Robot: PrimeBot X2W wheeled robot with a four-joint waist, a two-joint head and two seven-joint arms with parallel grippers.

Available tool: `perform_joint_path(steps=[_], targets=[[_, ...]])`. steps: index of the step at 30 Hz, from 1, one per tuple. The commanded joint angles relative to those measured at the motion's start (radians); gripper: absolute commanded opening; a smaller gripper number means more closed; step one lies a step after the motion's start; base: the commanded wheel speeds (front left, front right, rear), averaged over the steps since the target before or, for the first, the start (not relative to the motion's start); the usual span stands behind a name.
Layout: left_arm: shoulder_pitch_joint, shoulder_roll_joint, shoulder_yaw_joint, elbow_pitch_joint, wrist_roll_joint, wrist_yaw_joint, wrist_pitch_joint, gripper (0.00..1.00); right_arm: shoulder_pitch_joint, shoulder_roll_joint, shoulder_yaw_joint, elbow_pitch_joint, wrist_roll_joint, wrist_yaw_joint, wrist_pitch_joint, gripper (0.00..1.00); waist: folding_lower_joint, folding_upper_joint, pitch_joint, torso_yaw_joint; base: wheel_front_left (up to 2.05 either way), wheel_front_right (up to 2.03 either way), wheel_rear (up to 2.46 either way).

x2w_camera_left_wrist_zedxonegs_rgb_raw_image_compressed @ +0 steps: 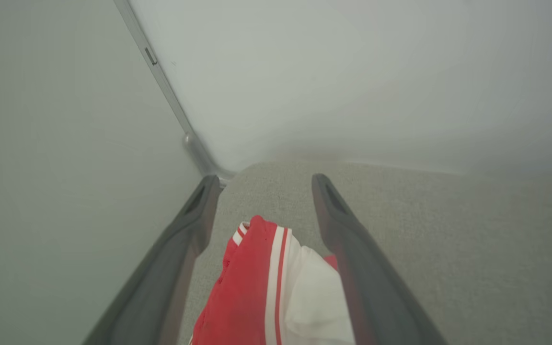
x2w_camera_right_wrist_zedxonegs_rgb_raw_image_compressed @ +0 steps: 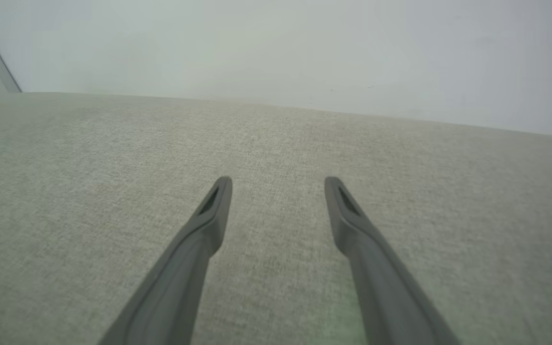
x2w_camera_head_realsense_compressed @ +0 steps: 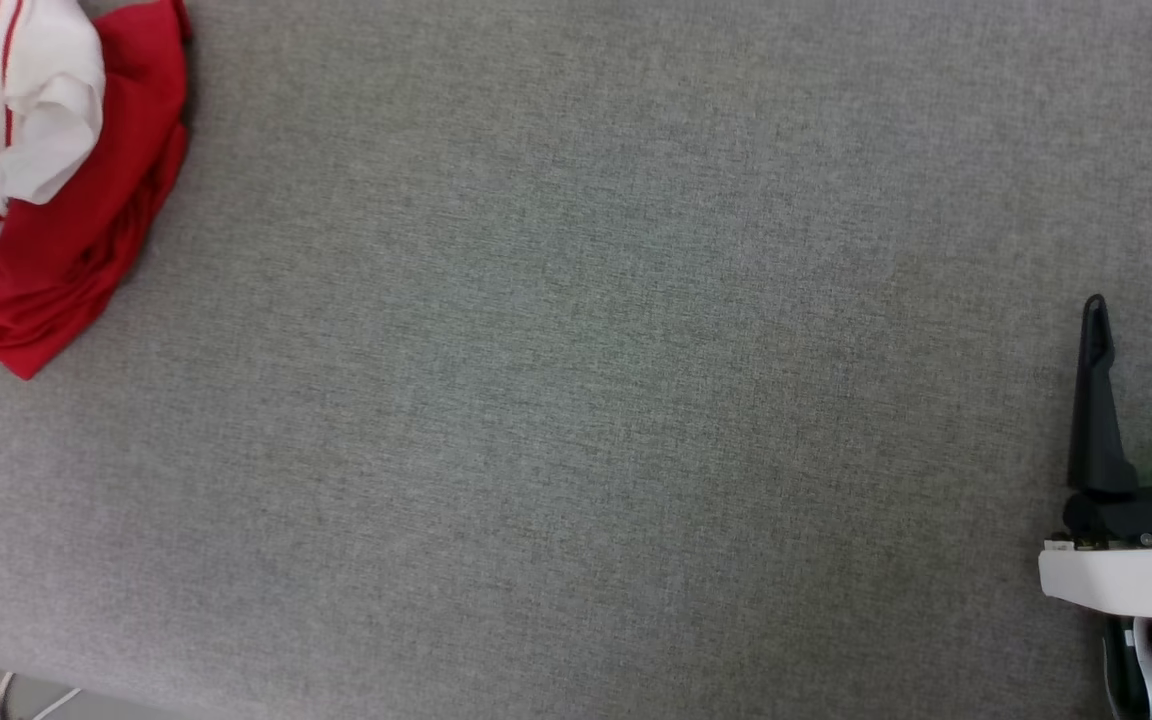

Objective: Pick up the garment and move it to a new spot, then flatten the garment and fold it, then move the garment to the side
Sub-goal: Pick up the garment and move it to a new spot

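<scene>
At the near right edge of the grey fabric surface [x2w_camera_head_realsense_compressed: 576, 420], the right gripper [x2w_camera_head_realsense_compressed: 1151, 300] sits with fingers spread wide, empty. Farther off at the left, the garment [x2w_camera_head_realsense_compressed: 86, 200] lies crumpled, with the left gripper [x2w_camera_left_wrist_zedxonegs_rgb_raw_image_compressed: 265, 179] open above and short of its red-and-white bunch, near the wall [x2w_camera_left_wrist_zedxonegs_rgb_raw_image_compressed: 352, 72] corner.

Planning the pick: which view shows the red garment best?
Head view: widest look at the crumpled red T-shirt with white sleeve. Left wrist view catches one striped fold below the left pincer. Right wrist view faces grey cloth.
</scene>
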Motion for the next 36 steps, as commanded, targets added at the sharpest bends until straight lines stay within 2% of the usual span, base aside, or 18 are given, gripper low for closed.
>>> perform_joint_path(steps=[1, 6, 12, 16, 19, 22, 23, 24, 25, 28, 36], targets=[[-0.004, 0.025, -0.039, 0.019, -0.050, 0.001, 0.076, 1.00, -0.009, 0.002, -0.001, -0.006, 0.003, 0.000, -0.002, 1.00, -0.0002, 0.0000, 0.016, -0.012, 0.00, 0.00, 0.00], [-0.008, 0.111, -0.185, 0.036, -0.212, 0.001, 0.313, 1.00, -0.018, 0.002, -0.014, 0.000, 0.015, 0.000, -0.002, 1.00, -0.0002, 0.0000, 0.042, -0.022, 0.00, 0.00, 0.00], [0.015, 0.169, -0.289, 0.059, -0.361, 0.001, 0.498, 1.00, -0.031, 0.002, -0.023, -0.005, 0.014, 0.000, -0.002, 1.00, -0.0002, 0.0000, 0.073, -0.039, 0.00, 0.00, 0.00], [0.033, 0.171, -0.336, 0.096, -0.401, 0.001, 0.560, 1.00, -0.028, 0.002, -0.035, 0.002, 0.019, -0.001, -0.001, 1.00, -0.0002, 0.0000, 0.089, -0.045, 0.00, 0.00, 0.00], [0.045, 0.153, -0.384, 0.125, -0.412, 0.001, 0.607, 1.00, -0.026, 0.002, -0.033, 0.007, 0.011, -0.001, 0.001, 1.00, -0.0002, 0.0000, 0.097, -0.045, 0.00, 0.00, 0.00], [0.054, 0.115, -0.424, 0.152, -0.424, 0.000, 0.609, 1.00, -0.033, 0.002, -0.032, 0.013, 0.010, -0.001, 0.001, 1.00, -0.0002, 0.0000, 0.102, -0.046, 0.00, 0.00, 0.00], [0.055, 0.104, -0.435, 0.157, -0.428, 0.000, 0.600, 0.83, -0.036, 0.002, -0.029, 0.015, 0.010, -0.001, 0.001, 1.00, -0.0002, 0.0000, 0.103, -0.047, 0.00, 0.00, 0.00], [0.055, 0.094, -0.445, 0.161, -0.431, 0.000, 0.594, 0.24, -0.038, 0.002, -0.027, 0.017, 0.009, -0.001, 0.001, 1.00, -0.0002, 0.0000, 0.101, -0.048, 0.00, 0.00, 0.00], [0.054, 0.091, -0.458, 0.163, -0.428, -0.001, 0.591, 0.00, -0.039, 0.002, -0.025, 0.019, 0.009, -0.001, 0.001, 1.00, -0.0002, 0.0000, 0.097, -0.048, 0.00, 0.00, 0.00], [0.035, 0.106, -0.481, 0.165, -0.429, -0.002, 0.564, 0.00, -0.039, 0.002, -0.020, 0.021, 0.014, -0.001, 0.001, 1.00, -0.0002, 0.0000, 0.077, -0.050, 0.00, 0.00, 0.00], [-0.081, 0.196, -0.533, 0.099, -0.400, 0.000, 0.475, 0.00, -0.019, 0.002, -0.009, 0.036, 0.050, -0.001, -0.002, 1.00, -0.0002, 0.0000, -0.025, -0.051, 0.00, 0.00, 0.00]])
